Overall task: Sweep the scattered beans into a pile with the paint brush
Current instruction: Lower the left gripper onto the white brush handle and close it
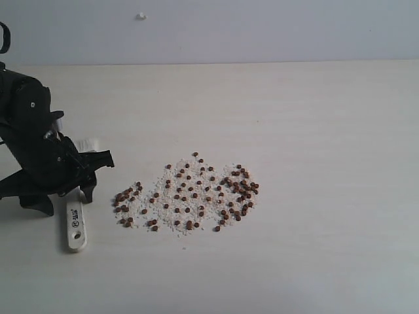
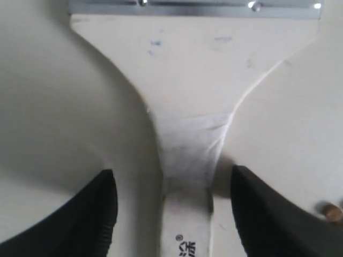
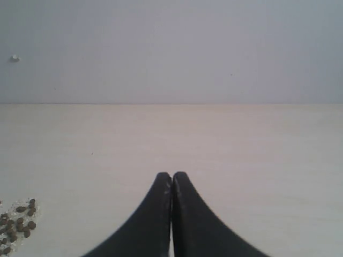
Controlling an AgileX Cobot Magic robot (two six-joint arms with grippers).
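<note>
Here, at the left of the exterior view, the left pincer point(image 1: 69, 196) is hanging low over the paint brush point(image 1: 76, 227). The brush is lying flat on the table point(image 1: 314, 124), its long axis running from the near edge away toward the back. The handle end is pointing toward the near edge and sticking out from under the arm, while the head is mostly hiding beneath it.

In the left wrist view the left pincer point(image 2: 172, 176) is standing partly open. Its two fingers point(image 2: 94, 214) are straddling the narrow neck of the paint brush point(image 2: 187, 75), with bare table showing on either side of the handle. So it is not gripping anything yet and seems to be touching nothing. The jaws are lining up across the handle, which is what a closing grasp is going to need.

Moving right, the beans point(image 1: 190, 193) are lying scattered in a loose patch near the brush, with whitish crumbs point(image 1: 171, 208) among them. One stray bean point(image 2: 332, 212) is sitting just beside a finger of the left pincer.

Farthest right, the right pincer point(image 3: 171, 214) is sitting outside the exterior view, its jaws pressing fully together and holding nothing, apart from the beans point(image 3: 19, 222). The left arm is plainly the one nearer the brush.
</note>
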